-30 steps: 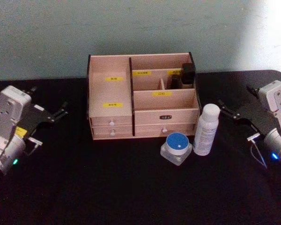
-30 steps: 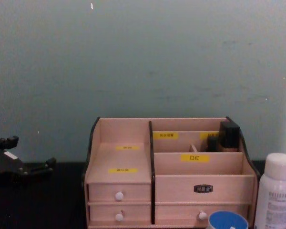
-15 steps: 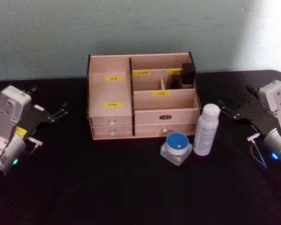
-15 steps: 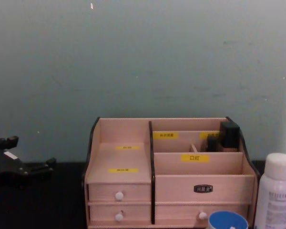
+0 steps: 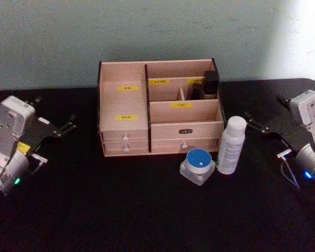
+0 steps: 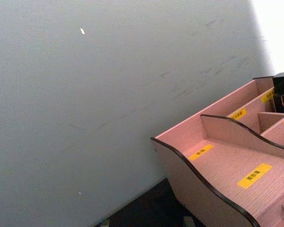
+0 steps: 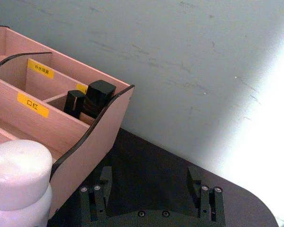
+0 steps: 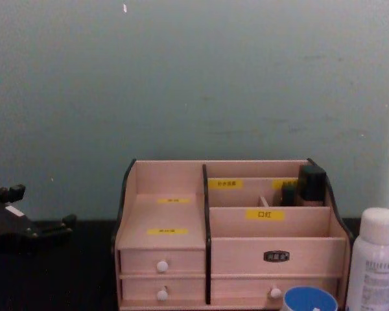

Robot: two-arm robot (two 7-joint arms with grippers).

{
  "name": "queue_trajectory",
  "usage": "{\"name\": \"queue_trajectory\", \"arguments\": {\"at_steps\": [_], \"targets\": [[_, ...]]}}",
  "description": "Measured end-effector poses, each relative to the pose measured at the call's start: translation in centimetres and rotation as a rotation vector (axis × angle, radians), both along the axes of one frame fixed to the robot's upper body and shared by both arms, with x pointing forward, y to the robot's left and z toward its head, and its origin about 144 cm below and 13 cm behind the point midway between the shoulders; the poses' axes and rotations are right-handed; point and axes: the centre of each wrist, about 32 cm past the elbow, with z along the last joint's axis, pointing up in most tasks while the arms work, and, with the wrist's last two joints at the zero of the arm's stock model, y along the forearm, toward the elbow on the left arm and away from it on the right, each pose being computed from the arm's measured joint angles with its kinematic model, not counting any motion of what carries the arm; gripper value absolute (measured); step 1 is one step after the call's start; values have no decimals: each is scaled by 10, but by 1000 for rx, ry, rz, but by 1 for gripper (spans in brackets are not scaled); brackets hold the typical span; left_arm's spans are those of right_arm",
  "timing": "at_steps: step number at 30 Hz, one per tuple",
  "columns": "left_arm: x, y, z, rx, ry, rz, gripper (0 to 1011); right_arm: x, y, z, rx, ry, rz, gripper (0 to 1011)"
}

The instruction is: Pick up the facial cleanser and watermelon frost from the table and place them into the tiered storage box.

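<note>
The facial cleanser [image 5: 231, 145], a tall white bottle, stands upright on the black table just off the front right corner of the tiered storage box [image 5: 123, 102]. The watermelon frost [image 5: 198, 164], a squat jar with a blue lid, sits beside the bottle, on its left and slightly nearer to me. My left gripper [image 5: 68, 124] hovers open to the left of the box. My right gripper [image 5: 250, 122] is open a short way right of the bottle. In the right wrist view the open fingers [image 7: 102, 189] frame the table, with the bottle's cap [image 7: 19, 165] close by.
Dark small items [image 5: 210, 83] stand in the box's back right compartment. The box [image 8: 275, 241] has white-knobbed drawers along its front. A pale wall rises right behind it. Black tabletop [image 5: 121, 210] stretches in front of the box.
</note>
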Motion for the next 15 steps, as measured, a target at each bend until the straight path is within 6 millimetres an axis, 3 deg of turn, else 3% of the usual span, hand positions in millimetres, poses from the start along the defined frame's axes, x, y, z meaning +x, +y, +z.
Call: {"name": "queue_trajectory", "arguments": {"at_steps": [15], "targets": [[0, 0, 0, 0, 0, 0, 1001, -14, -6, 1, 17, 20, 26, 1000]]}}
